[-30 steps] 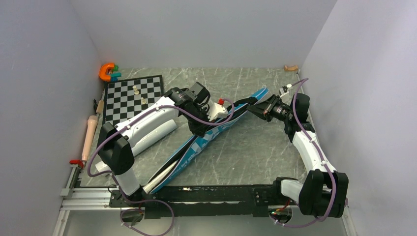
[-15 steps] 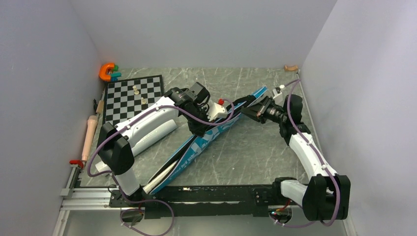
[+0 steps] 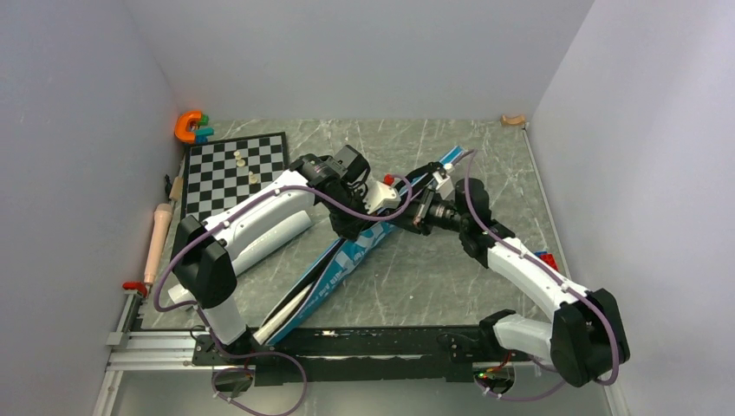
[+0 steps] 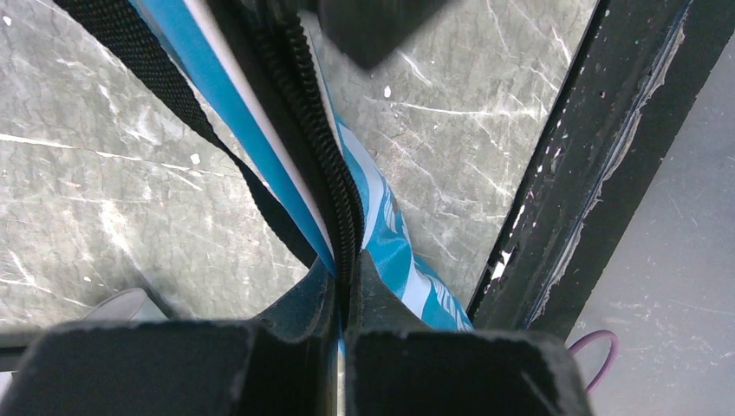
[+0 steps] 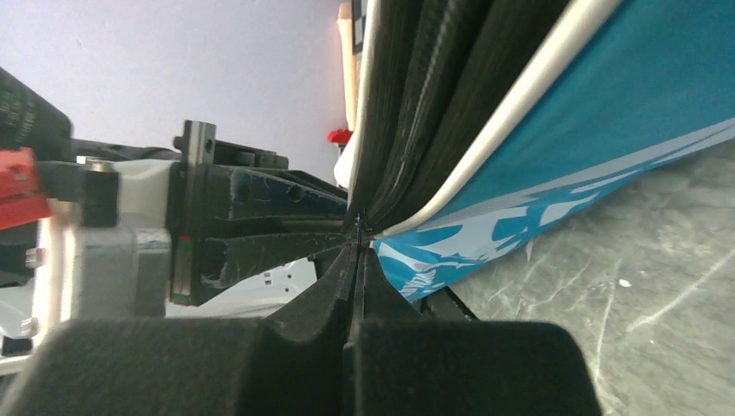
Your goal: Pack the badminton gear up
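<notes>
The blue "SPORT" bag (image 3: 347, 256) lies slanted across the table, from the near rail to the far right. My left gripper (image 3: 380, 215) is shut on the bag's zipper edge near its middle. In the left wrist view (image 4: 344, 270) the black zipper (image 4: 321, 130) runs straight into the jaws, beside the black strap (image 4: 156, 78). My right gripper (image 3: 416, 212) is close to the right of the left one. It is shut (image 5: 358, 236) at the point where the two zipper sides meet on the bag (image 5: 624, 113). A white shaft (image 3: 290, 309) shows in the bag's open near end.
A chessboard (image 3: 217, 186) with small whitish pieces (image 3: 238, 159) lies at the far left, an orange object (image 3: 188, 127) behind it. A wooden rolling pin (image 3: 158, 238) lies along the left wall. A small red thing (image 3: 547, 258) lies near the right wall. The black rail (image 3: 390, 342) runs along the near edge.
My right gripper has slid left along the bag's zipper, from near the far tip to close beside my left gripper. The left arm has not moved.
</notes>
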Tool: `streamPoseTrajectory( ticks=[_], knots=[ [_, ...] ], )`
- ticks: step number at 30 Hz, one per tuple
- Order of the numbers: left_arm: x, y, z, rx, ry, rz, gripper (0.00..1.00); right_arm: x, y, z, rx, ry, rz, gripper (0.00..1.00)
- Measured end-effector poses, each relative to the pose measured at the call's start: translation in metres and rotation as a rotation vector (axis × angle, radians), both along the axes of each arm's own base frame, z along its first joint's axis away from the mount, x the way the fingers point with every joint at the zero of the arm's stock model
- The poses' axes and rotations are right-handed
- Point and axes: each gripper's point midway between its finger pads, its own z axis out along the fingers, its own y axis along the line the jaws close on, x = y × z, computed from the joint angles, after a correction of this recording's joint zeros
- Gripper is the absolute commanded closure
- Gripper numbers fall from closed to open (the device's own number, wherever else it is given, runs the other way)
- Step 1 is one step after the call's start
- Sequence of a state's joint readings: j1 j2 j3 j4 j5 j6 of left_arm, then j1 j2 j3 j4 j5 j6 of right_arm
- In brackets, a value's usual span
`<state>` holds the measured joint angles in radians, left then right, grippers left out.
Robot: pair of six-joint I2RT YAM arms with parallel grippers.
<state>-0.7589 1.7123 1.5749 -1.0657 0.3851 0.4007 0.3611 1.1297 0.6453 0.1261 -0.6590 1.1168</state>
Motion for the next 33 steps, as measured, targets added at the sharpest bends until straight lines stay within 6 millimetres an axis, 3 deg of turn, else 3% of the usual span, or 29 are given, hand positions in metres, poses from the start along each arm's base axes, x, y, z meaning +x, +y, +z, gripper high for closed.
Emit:
streamPoseTrajectory(
  ticks=[5, 10, 15, 18, 25, 28, 33],
  knots=[
    [0.002, 0.0, 0.002, 0.003, -0.005, 0.014, 1.0, -0.012, 0.028, -0.007, 0.002, 0.021, 0.051, 1.0],
    [0.003, 0.0, 0.006, 0.003, 0.001, 0.04, 1.0, -0.012, 0.036, -0.007, 0.01, 0.024, 0.046, 1.0],
    [0.01, -0.004, 0.009, -0.007, 0.021, 0.079, 1.0, -0.009, 0.035, -0.007, -0.001, 0.017, 0.025, 0.72],
    [0.023, -0.013, 0.013, -0.032, 0.032, 0.113, 1.0, -0.011, 0.029, -0.007, -0.042, 0.007, 0.006, 0.48],
    [0.063, -0.027, 0.026, -0.111, 0.061, 0.221, 1.0, -0.01, -0.002, 0.028, -0.17, -0.148, -0.111, 0.27],
    [0.075, -0.026, 0.029, -0.127, 0.063, 0.261, 1.0, -0.012, -0.008, 0.027, -0.22, -0.178, -0.128, 0.2],
    [0.079, -0.029, 0.028, -0.137, 0.091, 0.294, 1.0, -0.026, 0.019, 0.005, -0.372, -0.169, -0.048, 0.11]
  ],
)
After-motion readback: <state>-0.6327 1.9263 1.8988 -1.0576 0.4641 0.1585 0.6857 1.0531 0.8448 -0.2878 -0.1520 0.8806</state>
